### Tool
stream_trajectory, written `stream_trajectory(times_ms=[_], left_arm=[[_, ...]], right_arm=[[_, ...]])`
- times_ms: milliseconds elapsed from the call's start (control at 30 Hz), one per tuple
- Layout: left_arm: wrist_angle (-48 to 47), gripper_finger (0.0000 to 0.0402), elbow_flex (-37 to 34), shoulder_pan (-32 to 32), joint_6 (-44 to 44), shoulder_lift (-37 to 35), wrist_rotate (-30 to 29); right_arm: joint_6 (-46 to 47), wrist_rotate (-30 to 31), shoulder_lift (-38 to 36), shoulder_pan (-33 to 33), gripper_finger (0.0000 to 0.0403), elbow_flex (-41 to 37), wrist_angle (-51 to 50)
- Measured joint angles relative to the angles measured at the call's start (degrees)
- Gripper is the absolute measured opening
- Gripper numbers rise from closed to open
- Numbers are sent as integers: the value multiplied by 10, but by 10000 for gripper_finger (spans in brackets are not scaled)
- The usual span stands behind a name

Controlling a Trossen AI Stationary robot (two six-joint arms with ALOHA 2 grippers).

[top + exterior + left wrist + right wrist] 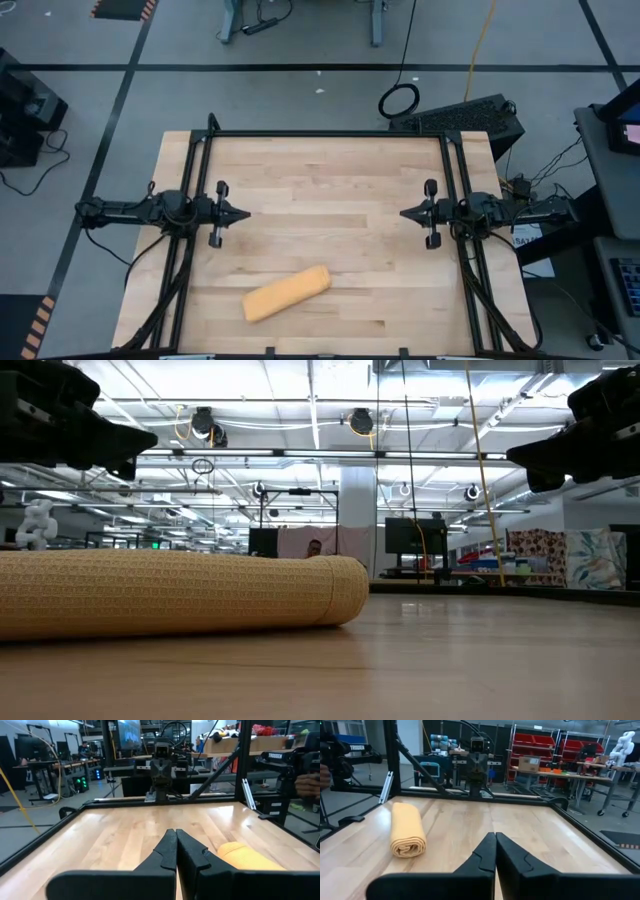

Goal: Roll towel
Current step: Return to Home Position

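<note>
L gripper (176, 834): fingers pressed tip to tip, no gap, nothing between. R gripper (495, 836): same, closed on nothing.

You've got both arms pulled back to opposite side edges of the table (330, 170), L at left, R at right, noses pointing at each other across the wood. Low view puts both up off the surface. Reads as the parked pose: clear of the work, nothing left to hold.

Towel (287, 293): rolled into a snug cylinder, lying a bit diagonal nr the front edge, slightly left of ctr, well apart from both grippers. R wrist view shows the layered end. Holds shape unaided, so I judge roll done. Where the outer flap sits: can't tell; could loosen if nudged.
</note>
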Motion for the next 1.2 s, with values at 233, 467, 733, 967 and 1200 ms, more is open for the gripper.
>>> stream_trajectory(times_ms=[233,467,733,967,1200], left_arm=[[-1,0,0,0,0,0,1],[-1,0,0,0,0,0,0],[-2,0,0,0,0,0,5],[-1,0,0,0,0,0,36],[1,0,0,0,1,0,38]], right_arm=[[2,13,0,0,0,0,2],[-15,43,0,-11,0,0,14],[11,16,0,-26,0,0,13],[11,16,0,-26,0,0,3],[11,16,0,-26,0,0,3]])
